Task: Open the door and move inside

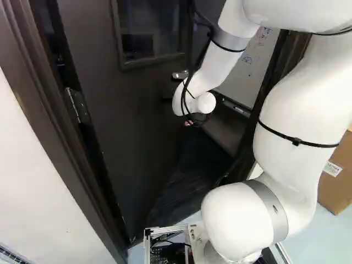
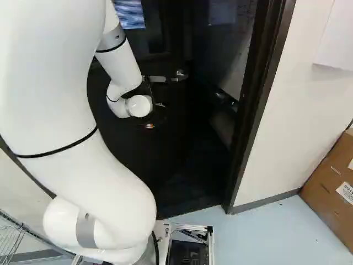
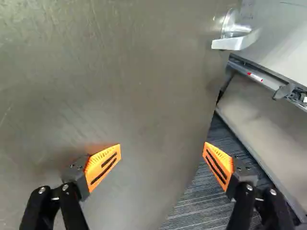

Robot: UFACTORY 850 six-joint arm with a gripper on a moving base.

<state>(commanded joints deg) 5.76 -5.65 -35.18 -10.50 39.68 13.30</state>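
Wrist view shows the black gripper (image 2: 150, 125) with its two fingers wide apart and nothing clamped between their orange pads (image 3: 104, 165). Ahead of the gripper spreads the dark door (image 3: 124, 86), which stands partly open; one finger is over its face, and the other is out past its free edge, over dark striped carpet (image 3: 192, 208). I cannot tell whether either finger touches the door. Beyond the fingertips, near that free edge, is the silver door handle (image 3: 235, 44), apart from both fingers; both base views put it higher than the gripper. Farther out past the door's edge from the gripper are a whiteboard (image 3: 283, 28) and the rail (image 3: 264, 79) along its bottom. In the left base view, the door's window (image 1: 148, 27) is above and left of the gripper, and a hinge (image 1: 77, 104) is well to its left. To the gripper's right, in the right base view, rises the dark door frame (image 2: 256, 110), with a cardboard box (image 2: 331, 182) well beyond it on that side, lower than the gripper.
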